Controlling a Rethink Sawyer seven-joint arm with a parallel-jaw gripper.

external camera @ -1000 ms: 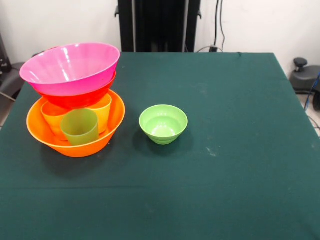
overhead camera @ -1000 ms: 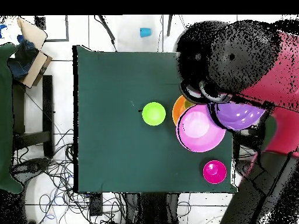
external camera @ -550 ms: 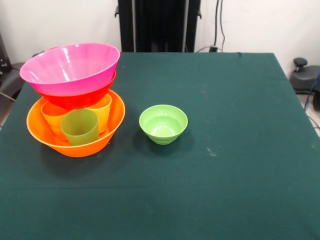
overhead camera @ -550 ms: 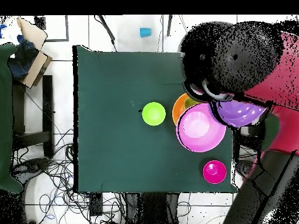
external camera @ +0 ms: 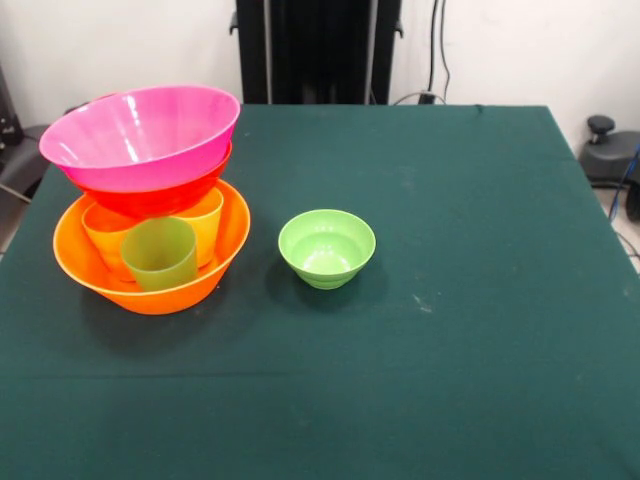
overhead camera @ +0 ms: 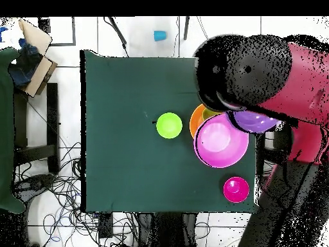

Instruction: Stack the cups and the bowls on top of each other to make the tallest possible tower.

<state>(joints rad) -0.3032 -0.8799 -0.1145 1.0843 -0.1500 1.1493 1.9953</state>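
Note:
The tower stands at the table's left in the front view: a large orange bowl (external camera: 160, 298) holds an orange cup (external camera: 105, 235), a yellow cup (external camera: 205, 225) and a green cup (external camera: 160, 254). A red-orange bowl (external camera: 150, 198) rests on the cups, with the pink bowl (external camera: 140, 135) on top. The small light green bowl (external camera: 326, 247) sits alone mid-table. Overhead, a crimson bowl (overhead camera: 236, 189) sits near the table's corner. A purple bowl (overhead camera: 257, 120) shows beside the pink bowl (overhead camera: 222, 140), under my gripper. No gripper shows in the front view.
My red arm reaches over the table's right edge in the overhead view, hiding part of the tower. A blue cup (overhead camera: 160, 35) lies on the floor beyond the table. A cardboard box (overhead camera: 35, 58) and cables lie on the floor at left.
In the overhead view my arm and the purple bowl have shifted slightly toward the picture's top. The tower and the light green bowl have not moved.

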